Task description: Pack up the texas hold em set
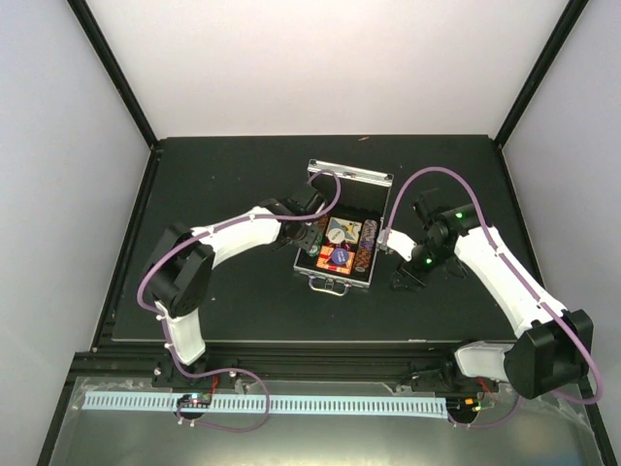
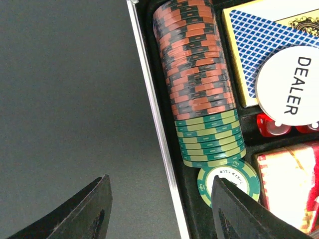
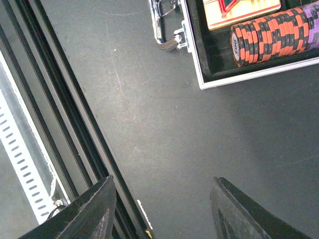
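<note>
Left claw (image 2: 160,186) spread and empty, right claw (image 3: 162,186) spread and empty, black table (image 3: 209,144) beneath the right one, open silver case (image 2: 156,114) mid-table between them, its rim under the left claw's gap, chip row (image 2: 197,74) along that rim, green chip (image 2: 227,181) just beside a left finger, red dice (image 2: 273,125) further in.

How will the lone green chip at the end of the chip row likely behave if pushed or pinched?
The green chip shows its face, off its edge, so it would probably slide, not roll. It looks thin and rigid, offering little edge to pinch. The chip row and case wall beside it would likely stop it quickly.
</note>
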{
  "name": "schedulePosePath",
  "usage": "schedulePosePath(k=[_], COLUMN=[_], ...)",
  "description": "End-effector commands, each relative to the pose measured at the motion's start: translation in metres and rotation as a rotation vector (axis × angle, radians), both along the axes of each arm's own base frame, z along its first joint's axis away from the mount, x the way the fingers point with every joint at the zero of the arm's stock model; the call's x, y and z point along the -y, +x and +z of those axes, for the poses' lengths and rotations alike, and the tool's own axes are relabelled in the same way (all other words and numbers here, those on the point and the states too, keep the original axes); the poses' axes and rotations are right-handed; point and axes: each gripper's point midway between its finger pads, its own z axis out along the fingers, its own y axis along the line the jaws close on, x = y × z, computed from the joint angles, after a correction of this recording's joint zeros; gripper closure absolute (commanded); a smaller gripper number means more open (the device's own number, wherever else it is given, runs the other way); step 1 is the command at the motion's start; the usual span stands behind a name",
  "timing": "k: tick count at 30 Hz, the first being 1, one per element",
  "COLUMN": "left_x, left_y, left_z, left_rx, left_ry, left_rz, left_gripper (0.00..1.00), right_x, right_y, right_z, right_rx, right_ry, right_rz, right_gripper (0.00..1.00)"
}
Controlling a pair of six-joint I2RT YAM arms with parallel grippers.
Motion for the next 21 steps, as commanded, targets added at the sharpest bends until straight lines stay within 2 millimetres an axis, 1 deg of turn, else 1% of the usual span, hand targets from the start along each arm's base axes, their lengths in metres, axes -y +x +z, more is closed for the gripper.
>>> schedulePosePath(k=[1,3,4,7,11,13,15,19,21], left_x=[0.001,0.008,0.01,0.006,0.009,0.011,0.012,0.013,0.009], left_y=[0.002,-0.007,-0.012,-0.024,-0.033,-0.036,-0.038,-0.038,-0.035], left_z=[0.011,0.018,0.018,0.002,-0.024,-0.033,-0.038,-0.044,-0.048], left_rx=[0.015,0.011,0.0,-0.056,-0.139,-0.164,-0.172,-0.178,-0.17], left_ry=[-0.029,-0.08,-0.095,-0.068,-0.048,-0.046,-0.044,-0.027,0.001], left_rz=[0.007,-0.056,-0.083,-0.106,-0.133,-0.156,-0.172,-0.199,-0.188], left_gripper=[0.43,0.41,0.38,0.36,0.35,0.35,0.35,0.36,0.36], right_x=[-0.006,-0.005,-0.005,-0.007,-0.008,-0.008,-0.007,-0.006,-0.007], right_y=[0.006,0.005,0.005,0.003,0.003,0.004,0.003,0.002,0.003], right_z=[0.01,0.011,0.011,0.011,0.011,0.012,0.011,0.01,0.01], right_rx=[0.027,0.032,0.033,0.027,0.019,0.022,0.023,0.02,0.018], right_ry=[0.03,0.03,0.033,0.04,0.047,0.045,0.039,0.035,0.04], right_rz=[0.0,0.0,-0.001,0.0,-0.001,0.001,0.007,0.012,0.009], right_gripper=[0.45,0.45,0.45,0.44,0.43,0.43,0.43,0.43,0.43])
